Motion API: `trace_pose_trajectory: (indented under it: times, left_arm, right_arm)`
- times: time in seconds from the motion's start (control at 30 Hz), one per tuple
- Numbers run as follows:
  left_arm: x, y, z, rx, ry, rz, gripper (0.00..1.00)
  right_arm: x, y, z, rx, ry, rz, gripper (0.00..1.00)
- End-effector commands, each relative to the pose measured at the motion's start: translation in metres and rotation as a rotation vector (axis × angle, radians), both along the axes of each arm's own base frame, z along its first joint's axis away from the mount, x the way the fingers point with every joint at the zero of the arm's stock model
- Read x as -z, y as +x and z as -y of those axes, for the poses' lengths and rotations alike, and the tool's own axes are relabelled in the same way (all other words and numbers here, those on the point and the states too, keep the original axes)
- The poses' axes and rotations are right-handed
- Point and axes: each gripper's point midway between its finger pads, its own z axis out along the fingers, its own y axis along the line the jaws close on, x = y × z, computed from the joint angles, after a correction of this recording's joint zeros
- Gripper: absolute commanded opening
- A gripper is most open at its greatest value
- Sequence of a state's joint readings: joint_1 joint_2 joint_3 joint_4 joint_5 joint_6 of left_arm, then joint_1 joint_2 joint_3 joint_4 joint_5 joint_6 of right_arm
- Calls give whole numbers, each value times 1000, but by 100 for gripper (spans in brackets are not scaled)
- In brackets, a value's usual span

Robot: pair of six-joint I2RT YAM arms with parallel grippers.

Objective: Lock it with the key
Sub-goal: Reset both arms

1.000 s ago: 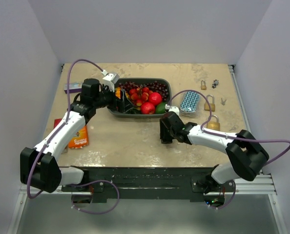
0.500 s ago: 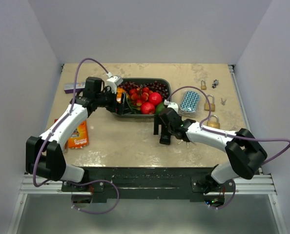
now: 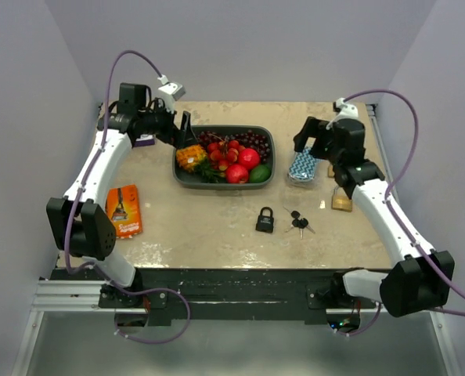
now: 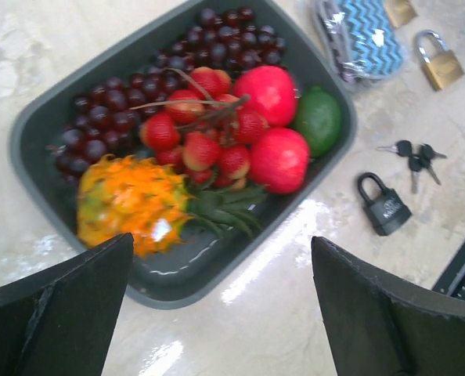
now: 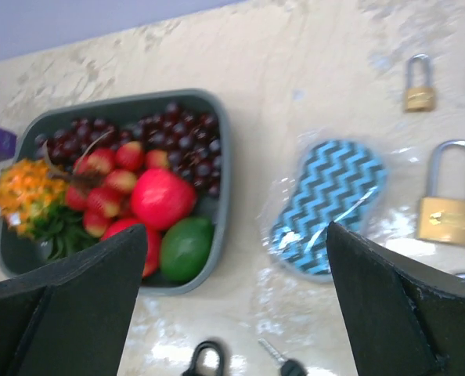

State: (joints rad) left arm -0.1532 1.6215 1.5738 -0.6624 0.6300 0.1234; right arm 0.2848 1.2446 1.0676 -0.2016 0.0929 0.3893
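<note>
1. One black padlock (image 3: 264, 220) lies flat on the table (image 3: 201, 227) on the near side of the fruit tray (image 3: 223, 186), its shackle pointing toward the tray.
2. A bunch of black-headed keys (image 3: 298, 222) rests off the tray's near right corner, just beside the padlock but apart from it.
3. An orange packet (image 3: 123, 210) lies near and left of the tray, well apart from it.
4. A brass padlock (image 3: 341, 200) sits near and right of the tray, partly under the right arm.
5. The tray holds dark cherries, red fruit, a green fruit and an orange-yellow fruit.
6. A blue zigzag pouch (image 3: 304, 165) lies just beside the tray's right wall.
7. The left pincer (image 4: 221, 258) hovers over the tray's left end, released, with nothing between its fingers.
8. The right pincer (image 5: 236, 235) hangs above the pouch, released and grasping nothing.
9. A second brass padlock (image 5: 450, 192) lies right of the tray beyond the pouch, and a small brass padlock (image 5: 419, 82) lies farther back.
</note>
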Motion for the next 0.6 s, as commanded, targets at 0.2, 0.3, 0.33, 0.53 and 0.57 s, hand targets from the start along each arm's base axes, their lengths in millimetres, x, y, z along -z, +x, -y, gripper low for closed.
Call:
trace_pose_trajectory:
  times: [0.2,0.3,0.33,0.53,0.57]
  left_arm:
    - [79,14,-38,-133,91,-136,99]
    - [101,4,-47,-166,130,-151,99]
    - [105,2,-49,-171,141,-149,99]
    - [120,-7,-65,-209,223,-145,99]
    - [119,-8,-63,-203,214,-145,99]
  right_arm:
    - [23,5,90,-83,-89,-54,99]
    - [52,-3,95,-109,-121,-135,99]
    - [57,-6,95,-114,-124,-146,99]
    - [78,-17,92,-129,-119,-192,99]
    - [80,-18,91,-133,-110,-195,99]
